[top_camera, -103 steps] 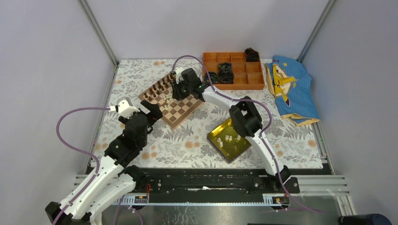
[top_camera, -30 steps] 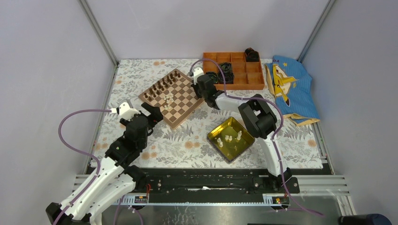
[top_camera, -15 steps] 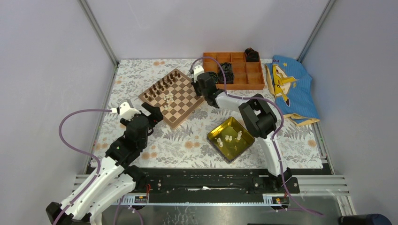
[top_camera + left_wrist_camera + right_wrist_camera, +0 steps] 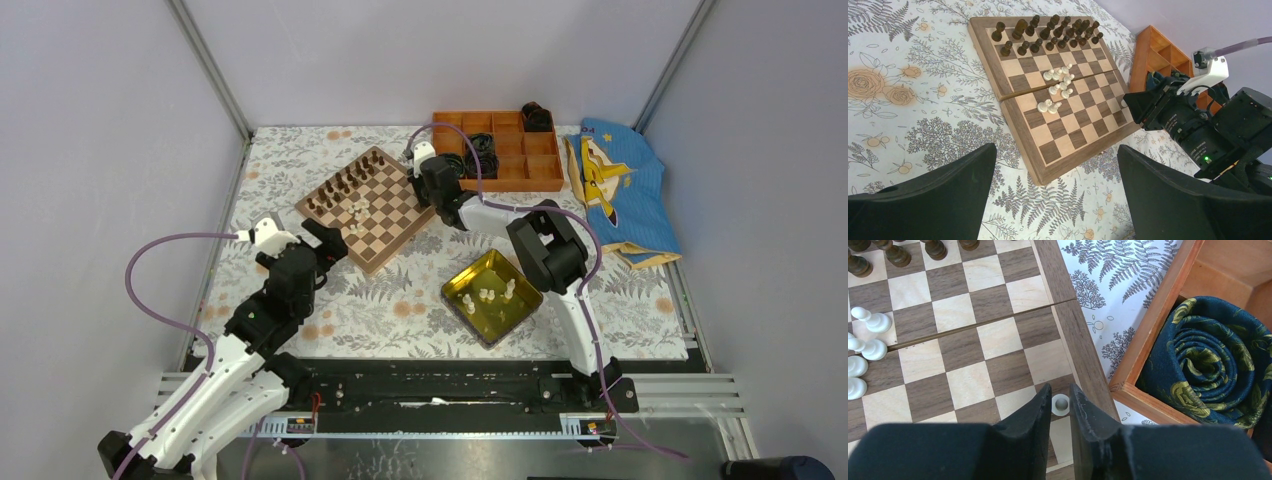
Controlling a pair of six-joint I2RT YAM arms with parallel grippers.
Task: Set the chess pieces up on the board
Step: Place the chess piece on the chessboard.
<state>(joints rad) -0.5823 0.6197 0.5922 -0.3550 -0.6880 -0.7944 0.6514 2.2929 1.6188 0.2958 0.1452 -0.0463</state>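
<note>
Left gripper (image 4: pixel 1055 150) hangs high over the table just short of the near corner of the board (image 4: pixel 1073 127), jaws spread wide, nothing in them. Right of it, the yellow tray (image 4: pixel 500 328) has a few cream chess pieces (image 4: pixel 486 295) waiting in it, so the supply is not used up. On the board, dark figures (image 4: pixel 1048 35) stand in two rows along the far end, which looks done. About ten cream pieces bunch loosely round the centre fold, off their home squares. The two near rows are bare apart from one piece. That lone piece (image 4: pixel 1061 405) stands on an edge-column square by the right border, second row in I think, but the angle is steep. Right gripper (image 4: pixel 1059 390) sits right over it, jaws a narrow slot apart with the piece in the slot. It seems just clear of both pads, resting on the board rather than held. Judgement: early stage, nearly the whole cream side left to place. Orange box (image 4: pixel 1148 340) lies just beyond that border.
</note>
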